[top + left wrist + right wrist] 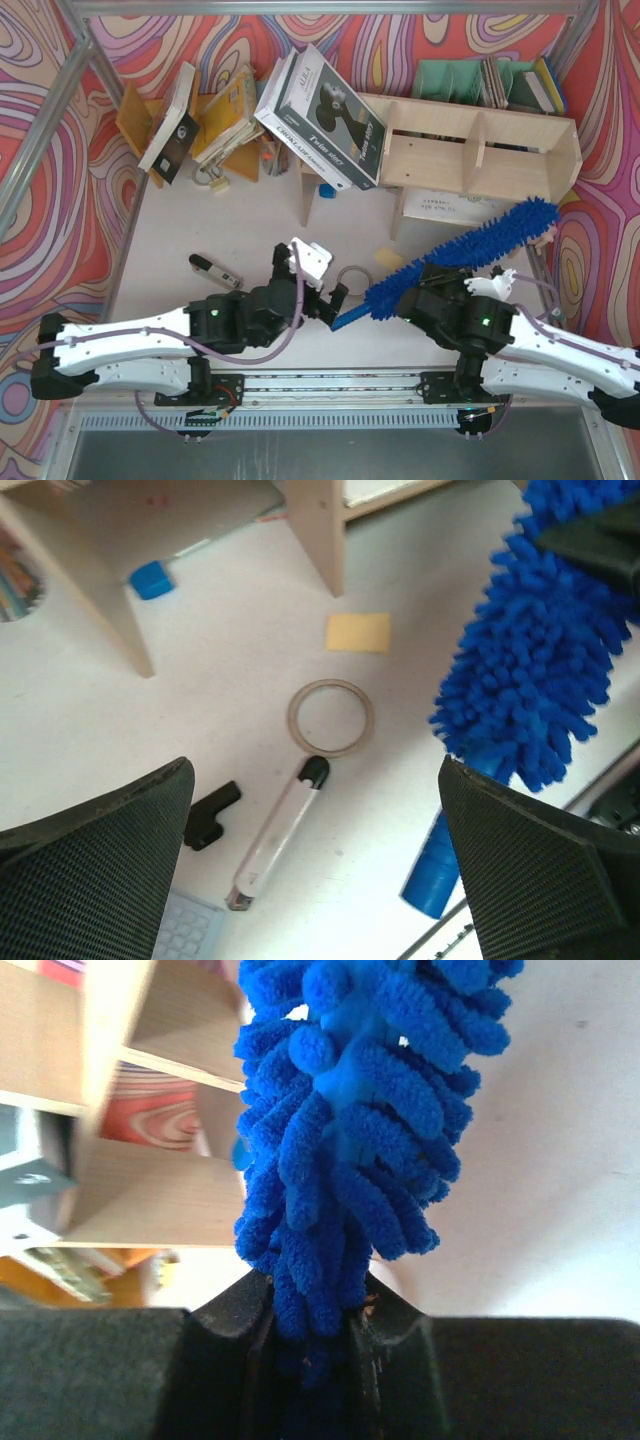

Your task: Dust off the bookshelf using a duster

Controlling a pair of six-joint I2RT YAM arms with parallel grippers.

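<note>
Two arms are seen at the near edge of the white tabletop [250,220]. At the far left, some books [225,115] are leaned against the wall. A big white box [320,110] is leaned on the left part of the bookshelf [480,150]. The left tool [315,780] is held spread wide, and nothing is seen between its fingers [100,860]. Under it, a thin ring [293,718], a white pen [275,845] with a black cap and a yellow note [358,632] are seen lying on the tabletop. The pen's cap is just beside the ring. Just to the right of the left tool, the smooth blue handle [430,880] of the duster [480,240] is found. The duster is set on a slant, from the handle near the middle up to the fluffy tip at the right, in front of the low right end of the bookshelf. The right tool [310,1310] is pressed onto the fluffy part near the handle, so the duster is pinched. Whether the tip is touching the wood cannot be told. Green folders [450,80] are seen behind the bookshelf at the far right
</note>
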